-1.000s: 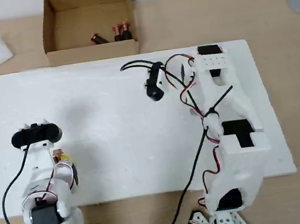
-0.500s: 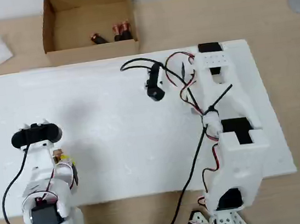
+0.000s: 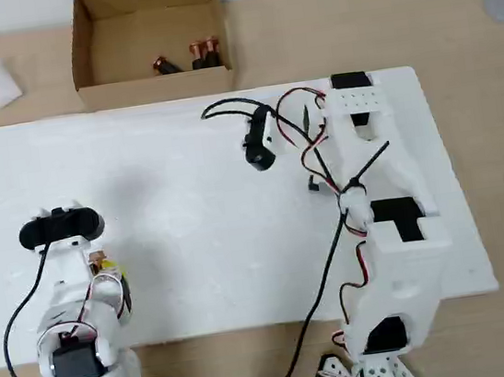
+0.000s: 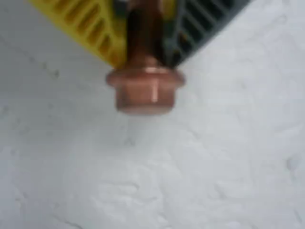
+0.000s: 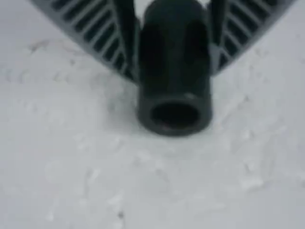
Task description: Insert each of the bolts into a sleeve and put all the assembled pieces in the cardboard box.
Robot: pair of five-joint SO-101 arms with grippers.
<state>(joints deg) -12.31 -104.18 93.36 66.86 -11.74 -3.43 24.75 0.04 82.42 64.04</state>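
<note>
Two claws: both mine, both closed on a part.
Left claw: clamped on the bolt, with the shank pinched between a yellow finger and a dark finger.
Bolt axis: in line with my fingers. The shank runs up into the claw, and the flanged hex head sticks out past the fingertips toward the white foam sheet.
Bolt place: at my left arm, over the sheet's near left part. The head is close above the foam; I cannot tell whether it touches.
Right claw: gripping the black sleeve, a dark ribbed finger on either side.
Sleeve axis: also along my fingers. The open bore faces out beyond the tips, and it is dark inside.
Sleeve place: low over the foam, under my right arm on the sheet's right side.
Cardboard box: open-topped, on the desk just beyond the sheet's far edge.
Assembled pieces: a few lying in the box against its near wall, toward my right, copper ends showing.
</note>
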